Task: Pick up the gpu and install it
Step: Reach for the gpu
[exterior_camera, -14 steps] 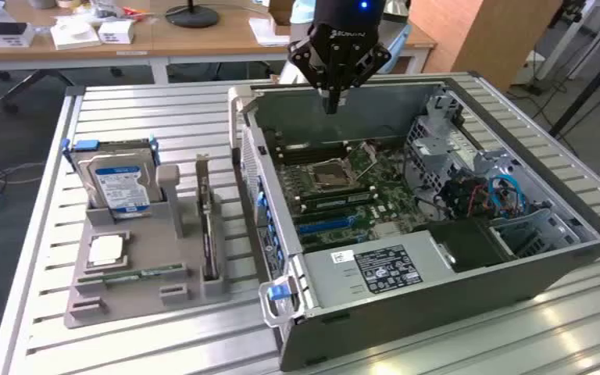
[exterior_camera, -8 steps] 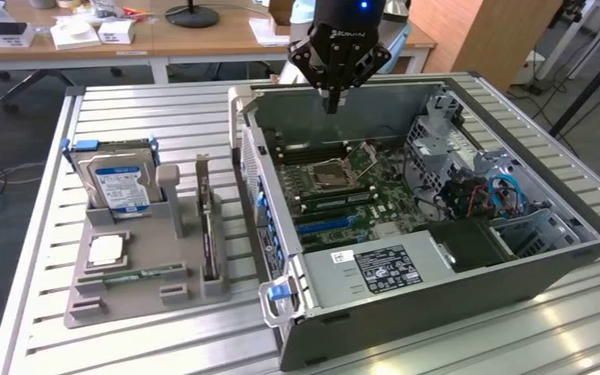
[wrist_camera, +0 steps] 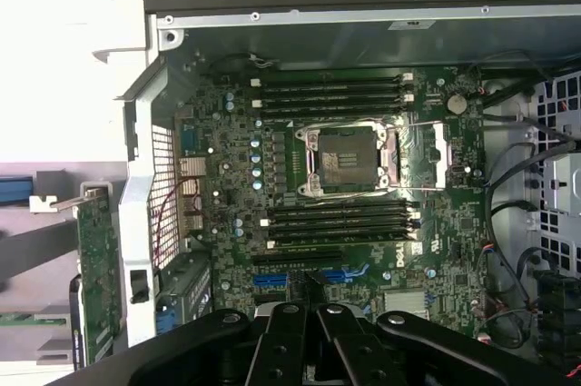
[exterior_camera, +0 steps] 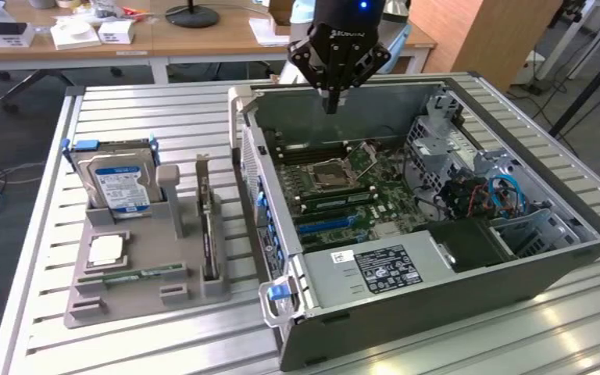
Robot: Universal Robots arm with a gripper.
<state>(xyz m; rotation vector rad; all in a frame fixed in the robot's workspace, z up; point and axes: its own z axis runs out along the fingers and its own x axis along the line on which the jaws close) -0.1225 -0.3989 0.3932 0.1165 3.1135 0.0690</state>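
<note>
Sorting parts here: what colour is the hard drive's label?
The hard drive's label is blue with white patches; the exterior view shows it best.

gpu in holder beside case

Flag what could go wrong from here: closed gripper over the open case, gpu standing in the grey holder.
1. The black gripper hangs shut over the green motherboard with its bare metal CPU socket; coming straight down here could strike board parts.
2. The thin dark gpu card stands on edge in the grey plastic holder, close to a grey post and the silver blue-labelled hard drive; a skewed grasp might bump them or tilt the card.
</note>
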